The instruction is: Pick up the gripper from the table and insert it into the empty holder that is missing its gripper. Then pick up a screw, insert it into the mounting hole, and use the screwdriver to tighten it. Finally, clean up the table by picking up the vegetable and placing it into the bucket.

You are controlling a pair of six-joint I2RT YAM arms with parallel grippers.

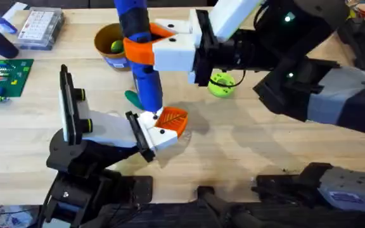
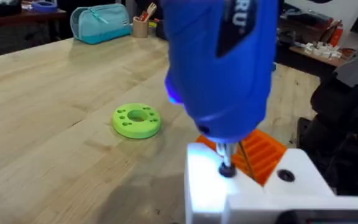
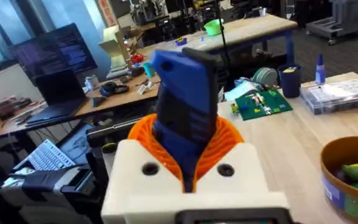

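At the table's far left edge in the overhead view, a green printed circuit board [image 1: 2, 77] and a clear plastic parts box [image 1: 38, 28] are in view, with bare wood between them and the work. Nearer the middle, the white blocky holder with its black backing plate [image 1: 149, 134] is seen ending a white arm link, and the small orange ribbed gripper finger [image 1: 173, 120] is seated against it; how fully it is seated cannot be made out. The thick bright-blue cylindrical screwdriver [image 1: 139, 54] is held upright, its thin metal tip set down on the holder's top face, as shown close up in the left wrist view [image 2: 225, 167]; the screw itself is hidden under the tip. The small dark green glossy vegetable [image 1: 132, 97] lies on the table just behind the screwdriver, mostly covered by it. The round tan-yellow bucket with a blue label band [image 1: 108, 45] stands beyond, a lime-green piece inside. The right gripper [image 1: 146, 45], white with orange pads, is clamped around the screwdriver's body. A lime-green flat ring [image 1: 221, 84] lies under the right arm, with open wood to the front. The left gripper is shut.
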